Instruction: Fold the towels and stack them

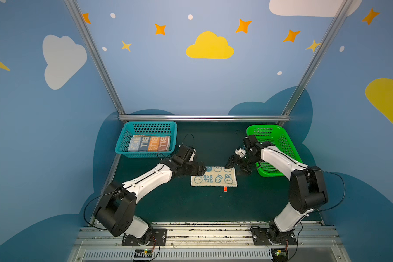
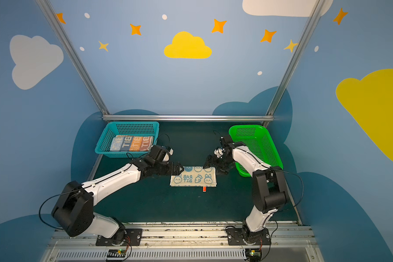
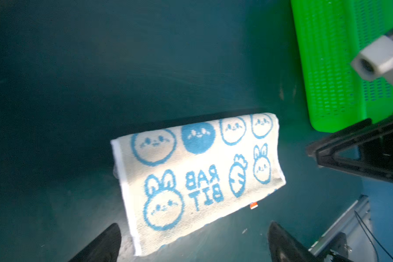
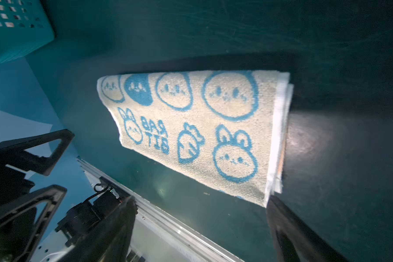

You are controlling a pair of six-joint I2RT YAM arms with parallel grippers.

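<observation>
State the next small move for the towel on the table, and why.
Probably lower the left end effector and close it on the left short edge of the blue-cream towel, to fold it across. The towel lies folded once, a long rectangle; that one and the right end effector hang open at its ends, gripping nothing.

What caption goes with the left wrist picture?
Folded cream terry towel with blue rabbits lies on the dark green table before the open left gripper.
</observation>
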